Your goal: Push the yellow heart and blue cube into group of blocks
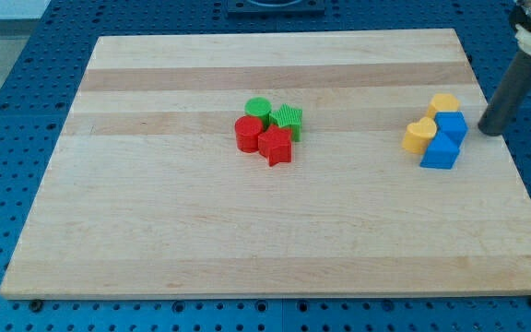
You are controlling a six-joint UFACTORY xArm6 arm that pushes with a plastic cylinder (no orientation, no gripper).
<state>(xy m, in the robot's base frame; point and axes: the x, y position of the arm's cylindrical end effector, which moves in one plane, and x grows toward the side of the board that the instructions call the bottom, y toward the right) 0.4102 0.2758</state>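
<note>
A yellow heart (419,136) lies at the view's right, touching a blue cube (451,125) on its right. A second blue block (440,152) sits just below them and a second yellow block (443,104) just above. Near the board's middle a cluster holds a green cylinder (258,110), a green star (289,118), a red cylinder (247,134) and a red star (276,145). My tip (489,130) stands just to the right of the blue cube, with a small gap between them.
The wooden board (155,212) lies on a blue perforated table (7,111). The board's right edge runs close to my tip.
</note>
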